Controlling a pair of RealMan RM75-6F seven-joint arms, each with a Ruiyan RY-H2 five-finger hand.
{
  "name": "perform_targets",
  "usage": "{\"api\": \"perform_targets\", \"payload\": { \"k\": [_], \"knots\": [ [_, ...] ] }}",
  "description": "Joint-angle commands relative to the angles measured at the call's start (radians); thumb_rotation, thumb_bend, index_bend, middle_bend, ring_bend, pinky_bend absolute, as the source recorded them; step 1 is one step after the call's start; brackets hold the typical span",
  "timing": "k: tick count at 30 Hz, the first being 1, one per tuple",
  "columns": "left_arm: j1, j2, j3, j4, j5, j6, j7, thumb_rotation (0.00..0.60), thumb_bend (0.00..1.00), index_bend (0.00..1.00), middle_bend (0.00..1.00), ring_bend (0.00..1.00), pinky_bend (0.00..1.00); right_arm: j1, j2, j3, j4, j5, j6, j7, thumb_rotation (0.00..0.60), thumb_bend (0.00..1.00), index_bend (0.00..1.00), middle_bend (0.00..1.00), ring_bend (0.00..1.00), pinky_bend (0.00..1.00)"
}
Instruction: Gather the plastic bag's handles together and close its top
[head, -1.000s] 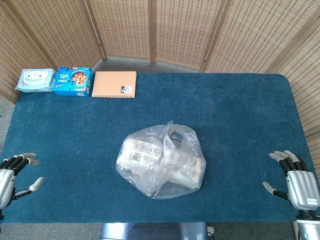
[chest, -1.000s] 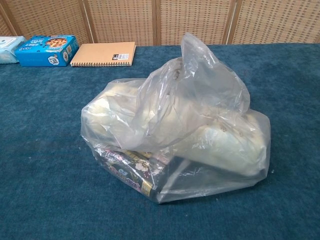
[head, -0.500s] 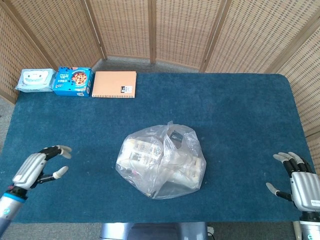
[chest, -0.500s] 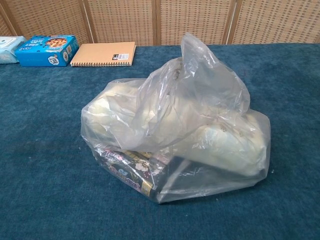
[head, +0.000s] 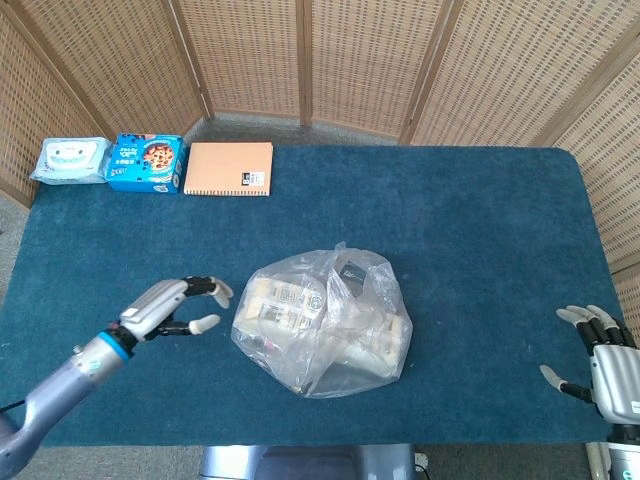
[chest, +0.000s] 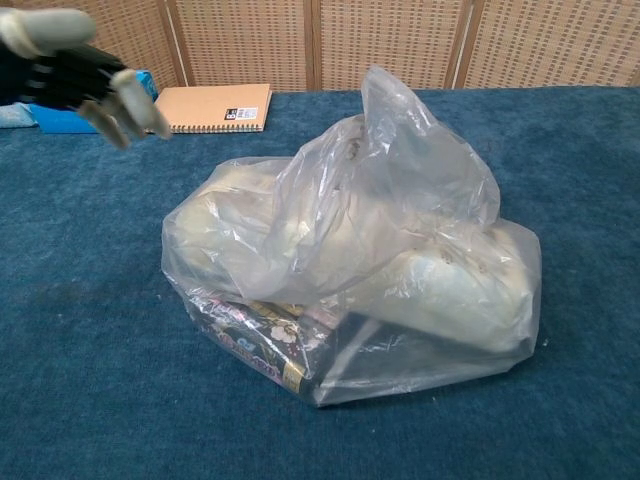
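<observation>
A clear plastic bag (head: 322, 322) (chest: 350, 270) full of packaged goods sits in the middle of the blue table, its loose handles (chest: 400, 120) standing up at the top. My left hand (head: 175, 305) (chest: 75, 75) hovers just left of the bag, fingers spread and holding nothing. At the table's right front corner my right hand (head: 605, 360) is open too, far from the bag and out of the chest view.
Along the far left edge lie a pack of wipes (head: 70, 160), a blue snack box (head: 146, 163) and an orange spiral notebook (head: 229, 169). A wicker screen (head: 320, 60) stands behind the table (head: 480, 220).
My left hand has swept from the table's left front corner rightward toward the bag, entering the chest view. The right hand has barely moved. The bag has not moved.
</observation>
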Motion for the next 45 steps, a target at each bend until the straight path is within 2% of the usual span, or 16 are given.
{"api": "perform_targets", "payload": {
  "k": [1, 6, 15, 26, 36, 45],
  "knots": [
    [-0.078, -0.059, -0.033, 0.016, -0.070, -0.068, 0.101, 0.000, 0.16, 0.39, 0.30, 0.28, 0.26, -0.004, 0.002, 0.001, 0.002, 0.002, 0.005, 0.004, 0.545, 0.19, 0.24, 0.23, 0.17, 0.16],
    [-0.142, -0.122, -0.053, 0.028, -0.146, -0.096, 0.231, 0.000, 0.15, 0.39, 0.30, 0.28, 0.24, -0.019, 0.008, 0.002, 0.006, 0.003, 0.028, 0.016, 0.544, 0.19, 0.24, 0.23, 0.17, 0.16],
    [-0.213, -0.208, -0.051, 0.022, -0.266, -0.126, 0.349, 0.000, 0.15, 0.39, 0.30, 0.28, 0.22, -0.032, 0.015, 0.000, 0.011, -0.004, 0.045, 0.032, 0.545, 0.19, 0.24, 0.23, 0.17, 0.16],
    [-0.285, -0.276, -0.046, 0.022, -0.376, -0.153, 0.425, 0.000, 0.15, 0.39, 0.30, 0.28, 0.22, -0.042, 0.019, 0.001, 0.026, -0.010, 0.057, 0.062, 0.545, 0.19, 0.24, 0.23, 0.17, 0.16],
    [-0.349, -0.350, -0.055, 0.031, -0.463, -0.134, 0.488, 0.000, 0.15, 0.39, 0.30, 0.28, 0.22, -0.053, 0.017, 0.004, 0.047, -0.003, 0.068, 0.090, 0.542, 0.19, 0.24, 0.23, 0.17, 0.16],
    [-0.374, -0.414, -0.048, 0.068, -0.497, -0.148, 0.469, 0.000, 0.15, 0.39, 0.30, 0.28, 0.22, -0.064, 0.019, 0.006, 0.061, 0.001, 0.077, 0.110, 0.542, 0.19, 0.24, 0.23, 0.17, 0.16]
  ]
}}
